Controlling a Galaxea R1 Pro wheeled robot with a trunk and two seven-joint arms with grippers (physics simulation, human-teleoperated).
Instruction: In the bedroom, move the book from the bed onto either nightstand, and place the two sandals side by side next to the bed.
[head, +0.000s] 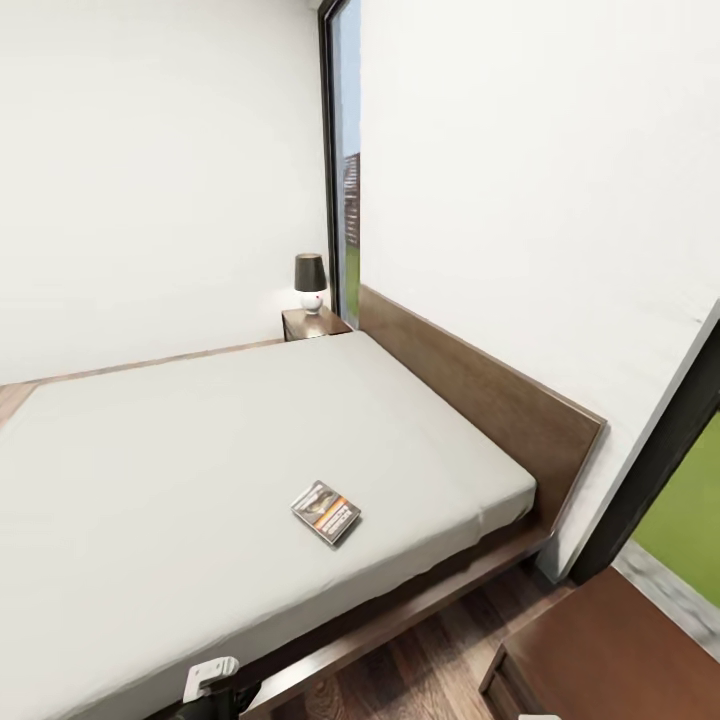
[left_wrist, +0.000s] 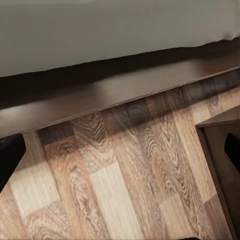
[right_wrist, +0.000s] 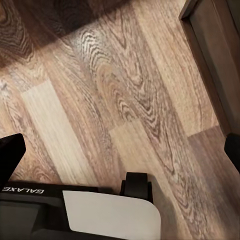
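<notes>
The book (head: 326, 512), a thin paperback with a dark cover and an orange band, lies flat on the pale mattress of the bed (head: 230, 450), close to the near edge and the headboard end. A small dark nightstand (head: 312, 323) stands beyond the bed by the window, and another nightstand (head: 610, 650) sits at the lower right. My left gripper (left_wrist: 121, 152) hangs open over the floor beside the bed frame (left_wrist: 115, 92). Above bare planks, my right gripper (right_wrist: 121, 150) is open too, holding nothing. The sandals are out of view.
A black-shaded lamp (head: 310, 282) occupies the far nightstand's top. The wooden headboard (head: 480, 390) runs along the right wall between two dark-framed windows. A strip of plank floor (head: 430, 660) separates the bed from the near nightstand. My own base (right_wrist: 75, 210) shows below the right gripper.
</notes>
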